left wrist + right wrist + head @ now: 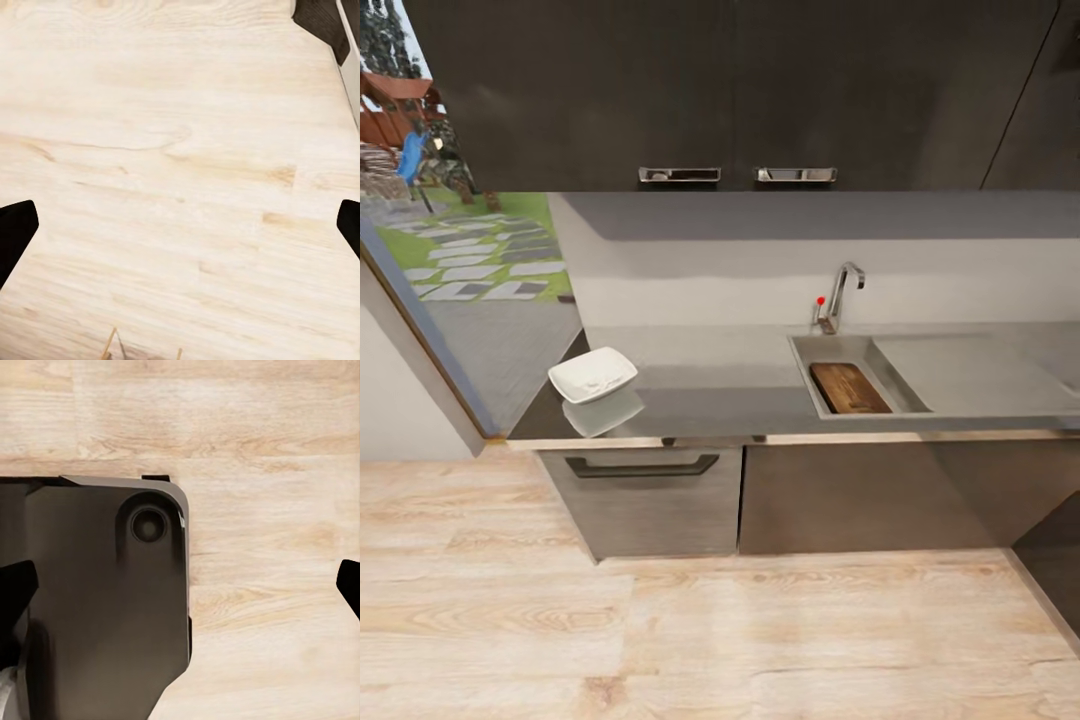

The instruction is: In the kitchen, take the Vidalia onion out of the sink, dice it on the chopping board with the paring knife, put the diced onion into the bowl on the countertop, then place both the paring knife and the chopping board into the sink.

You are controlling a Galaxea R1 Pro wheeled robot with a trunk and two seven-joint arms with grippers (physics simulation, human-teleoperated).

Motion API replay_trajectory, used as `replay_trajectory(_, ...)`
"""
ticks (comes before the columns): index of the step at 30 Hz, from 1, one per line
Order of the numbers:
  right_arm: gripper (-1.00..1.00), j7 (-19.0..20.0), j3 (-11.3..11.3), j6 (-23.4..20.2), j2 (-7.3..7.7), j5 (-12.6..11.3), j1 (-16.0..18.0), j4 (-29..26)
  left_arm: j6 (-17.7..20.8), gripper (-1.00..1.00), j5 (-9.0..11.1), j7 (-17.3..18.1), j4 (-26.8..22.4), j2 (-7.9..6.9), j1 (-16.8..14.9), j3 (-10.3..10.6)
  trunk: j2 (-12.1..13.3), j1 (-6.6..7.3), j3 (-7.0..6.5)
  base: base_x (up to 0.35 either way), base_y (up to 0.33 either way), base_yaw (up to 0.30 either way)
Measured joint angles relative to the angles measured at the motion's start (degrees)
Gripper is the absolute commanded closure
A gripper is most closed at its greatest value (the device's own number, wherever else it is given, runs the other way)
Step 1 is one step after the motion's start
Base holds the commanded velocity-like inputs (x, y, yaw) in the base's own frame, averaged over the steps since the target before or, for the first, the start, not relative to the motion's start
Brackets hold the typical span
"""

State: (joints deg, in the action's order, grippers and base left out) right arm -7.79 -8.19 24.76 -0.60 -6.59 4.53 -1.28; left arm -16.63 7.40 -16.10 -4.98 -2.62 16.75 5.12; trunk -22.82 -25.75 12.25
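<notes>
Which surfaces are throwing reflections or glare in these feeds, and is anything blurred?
Head view: the glossy countertop mirrors the bowl as a pale double just below it; chopping board in the sink reads clearly, render slightly soft. Left wrist view: evenly lit wood floor, no glare. Right wrist view: the dark robot base carries a soft sheen.

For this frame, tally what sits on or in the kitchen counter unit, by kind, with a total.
Bowl, white, on the countertop: 1
Chopping board, brown wood, lying in the sink: 1
Tap, chrome with a red knob: 1
Total: 3
</notes>
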Motion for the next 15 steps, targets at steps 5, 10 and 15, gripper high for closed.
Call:
replay_trajectory(5, -1.0, 0.01, 0.0, 0.0, 0.0, -0.02, 0.0, 0.0, 0.0, -1.0, 0.0, 0.0, 0.0, 0.0, 0.0, 0.0, 0.0, 0.0, -0.47, 0.0, 0.0, 0.0)
replay_trajectory(10, -1.0, 0.01, -0.04, 0.0, 0.0, -0.02, 0.0, -0.03, 0.0, -1.0, 0.0, 0.0, 0.0, 0.0, 0.0, 0.0, 0.0, 0.0, -0.94, 0.0, 0.0, 0.0)
replay_trajectory(15, -1.0, 0.01, -0.09, 0.0, -0.1, 0.04, 0.0, -0.08, 0.0, -1.0, 0.0, 0.0, 0.0, 0.0, 0.0, 0.0, 0.0, 0.0, -1.41, 0.0, 0.0, 0.0)
